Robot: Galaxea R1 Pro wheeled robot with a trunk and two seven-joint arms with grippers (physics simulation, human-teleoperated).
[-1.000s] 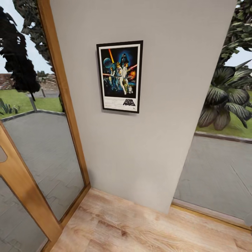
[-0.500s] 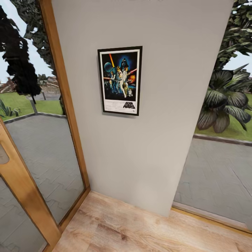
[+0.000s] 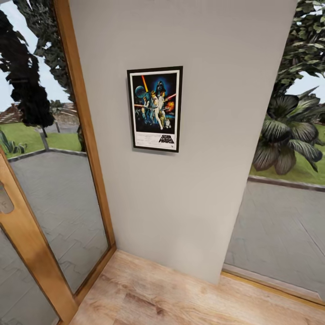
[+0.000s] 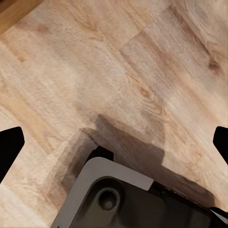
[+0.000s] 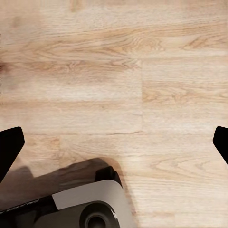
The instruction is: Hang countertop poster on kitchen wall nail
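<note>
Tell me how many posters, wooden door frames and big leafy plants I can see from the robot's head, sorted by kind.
Poster, hanging on the grey wall: 1
Wooden door frame: 1
Big leafy plant outside: 1
Total: 3

Poster sits flat on the grey wall, bare wall all around it. Wooden door frame close beside the poster boxes in one side; other side is plain wall up to its edge. Wood floor below the poster is open. Both claws' fingers wide apart, over floor and grey robot base.
</note>
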